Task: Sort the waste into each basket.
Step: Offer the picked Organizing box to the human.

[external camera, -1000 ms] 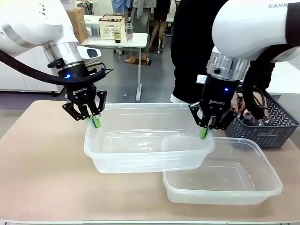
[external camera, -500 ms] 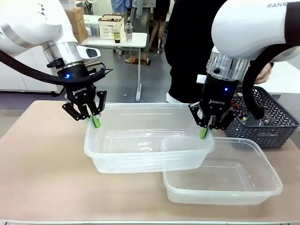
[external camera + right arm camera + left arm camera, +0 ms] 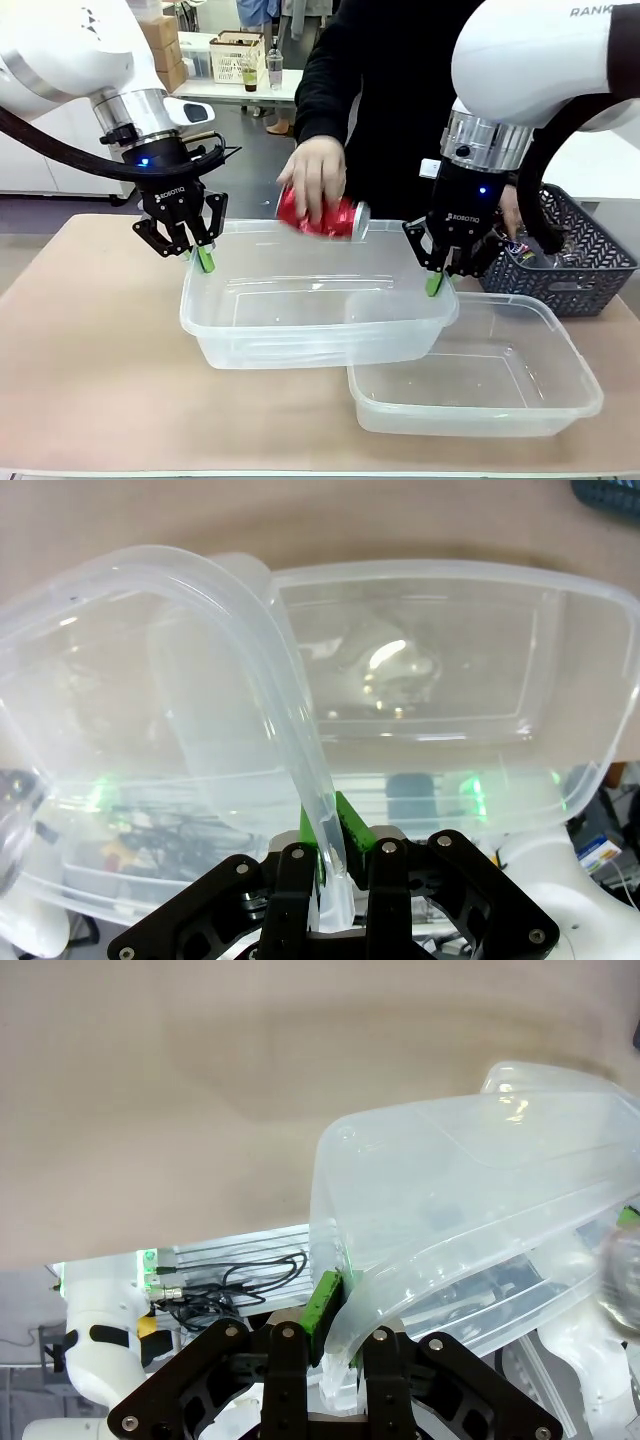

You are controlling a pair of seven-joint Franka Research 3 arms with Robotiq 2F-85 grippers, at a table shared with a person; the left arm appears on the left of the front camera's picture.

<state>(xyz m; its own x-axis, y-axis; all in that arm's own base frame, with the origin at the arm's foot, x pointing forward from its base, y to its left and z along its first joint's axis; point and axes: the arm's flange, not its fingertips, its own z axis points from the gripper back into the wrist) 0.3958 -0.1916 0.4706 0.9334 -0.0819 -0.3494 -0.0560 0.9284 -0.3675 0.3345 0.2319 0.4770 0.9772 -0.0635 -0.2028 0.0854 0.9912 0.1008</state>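
Observation:
A see-through basket [image 3: 310,340] hangs just above the table, held at both ends. My left gripper [image 3: 203,258] is shut on its left rim and my right gripper [image 3: 434,283] is shut on its right rim. In the left wrist view the rim of this basket [image 3: 480,1210] is pinched between the left gripper [image 3: 335,1330] pads. The right wrist view shows the right gripper [image 3: 335,855] clamped on the curled rim of the same basket [image 3: 130,680]. A person's hand [image 3: 312,175] holds a red and silver can [image 3: 330,217] over the far rim of the held basket.
A second see-through basket [image 3: 480,425] rests on the table at the front right, partly under the held one, and shows from above as the second basket [image 3: 420,660]. A dark lattice basket [image 3: 580,280] with items stands at the far right. Bare tabletop [image 3: 90,350] lies to the left.
The person's hand has come in from the far side with a red can and now holds it over the lifted basket. Both arms and the basket have stayed still.

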